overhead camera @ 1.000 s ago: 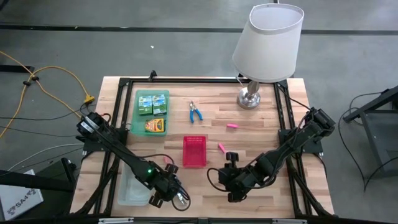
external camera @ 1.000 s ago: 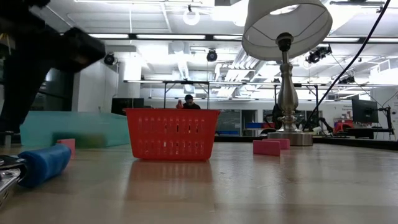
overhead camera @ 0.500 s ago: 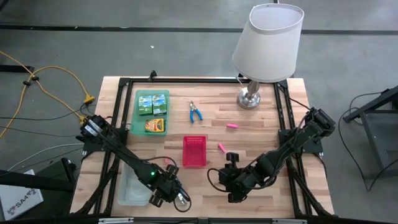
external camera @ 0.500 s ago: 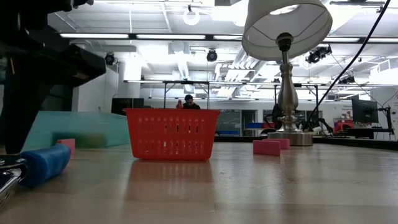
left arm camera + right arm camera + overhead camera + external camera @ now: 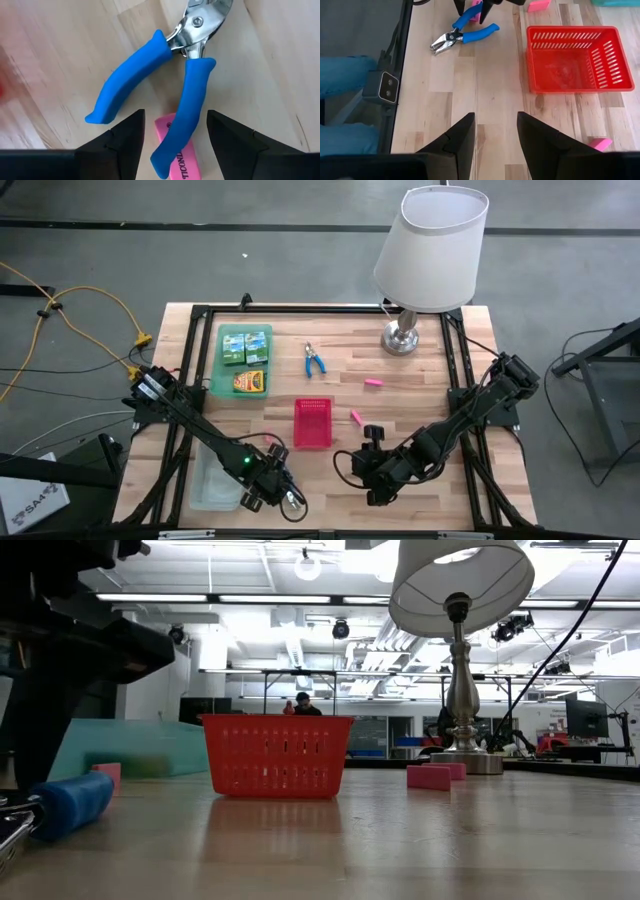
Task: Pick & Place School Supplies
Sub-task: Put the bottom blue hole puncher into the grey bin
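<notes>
From above, the left gripper (image 5: 268, 498) hangs low over the near edge of the table (image 5: 420, 380), beside the clear bin (image 5: 205, 485), and the shiny tool under it barely shows past the arm; the right gripper (image 5: 372, 480) waits well apart, on the other side of the red basket (image 5: 312, 423). From table height, a blue handle of the pliers-like tool (image 5: 68, 805) lies flat at the near left with the dark left arm right behind it, and a pink eraser (image 5: 106, 773) sits just beyond. The left wrist camera settles it: the blue-handled tool (image 5: 165, 75) lies directly ahead, its metal head pointing away, one handle running out between the open fingers (image 5: 125, 137) and lying across another pink eraser (image 5: 177, 150). So the long axis runs along the reach, not across it. From the right wrist, whose own fingers (image 5: 457, 137) stand apart and empty, the tool (image 5: 462, 30) is far off under the left arm, clearly nearer to it.
</notes>
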Robot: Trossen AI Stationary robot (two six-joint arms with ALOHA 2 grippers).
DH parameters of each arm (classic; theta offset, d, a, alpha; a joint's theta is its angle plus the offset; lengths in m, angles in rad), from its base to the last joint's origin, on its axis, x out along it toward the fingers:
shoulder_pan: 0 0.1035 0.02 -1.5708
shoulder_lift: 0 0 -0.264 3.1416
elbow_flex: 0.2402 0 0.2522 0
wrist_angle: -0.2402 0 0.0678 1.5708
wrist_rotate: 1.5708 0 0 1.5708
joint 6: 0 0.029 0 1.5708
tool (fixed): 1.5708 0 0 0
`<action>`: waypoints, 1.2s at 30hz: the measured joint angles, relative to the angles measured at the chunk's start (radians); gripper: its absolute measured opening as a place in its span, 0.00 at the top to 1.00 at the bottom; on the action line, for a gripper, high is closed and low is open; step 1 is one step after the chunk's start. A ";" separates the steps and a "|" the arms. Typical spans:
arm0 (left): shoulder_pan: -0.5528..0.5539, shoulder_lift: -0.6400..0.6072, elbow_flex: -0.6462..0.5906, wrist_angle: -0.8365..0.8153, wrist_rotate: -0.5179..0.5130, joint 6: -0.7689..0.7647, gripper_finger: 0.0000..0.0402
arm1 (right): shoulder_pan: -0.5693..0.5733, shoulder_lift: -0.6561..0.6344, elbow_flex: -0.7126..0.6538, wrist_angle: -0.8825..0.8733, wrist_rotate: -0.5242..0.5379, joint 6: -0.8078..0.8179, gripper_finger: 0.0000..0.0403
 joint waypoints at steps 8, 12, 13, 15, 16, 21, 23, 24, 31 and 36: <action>0.000 0.000 0.000 0.000 0.000 0.014 0.68 | 0.000 0.000 0.000 0.000 0.000 -0.001 0.66; 0.000 0.000 0.000 0.001 0.000 0.015 0.77 | 0.000 0.000 0.000 0.000 0.000 -0.001 0.66; 0.000 0.000 0.000 0.001 0.000 0.016 0.79 | 0.000 0.000 0.000 -0.001 0.000 -0.001 0.66; 0.000 0.000 0.000 0.002 0.000 0.025 0.82 | 0.000 0.000 0.000 -0.001 0.000 -0.001 0.66; 0.000 0.000 0.001 0.003 0.000 0.030 0.83 | 0.000 0.000 0.000 -0.001 0.000 -0.001 0.66; 0.000 0.000 0.001 0.002 0.001 0.033 0.87 | 0.000 0.000 0.000 -0.001 0.000 -0.001 0.66; 0.000 0.000 0.001 0.002 0.001 0.033 0.87 | 0.000 0.000 0.000 -0.001 0.000 -0.001 0.66; 0.000 0.000 0.001 0.002 0.001 0.033 0.88 | 0.000 0.000 0.000 -0.001 0.000 -0.001 0.66; 0.000 0.000 0.001 0.001 0.001 0.033 0.88 | 0.000 0.000 0.000 -0.001 0.000 -0.001 0.66; 0.000 0.000 0.001 0.001 -0.003 0.033 0.88 | 0.000 0.000 0.000 -0.002 0.000 -0.002 0.66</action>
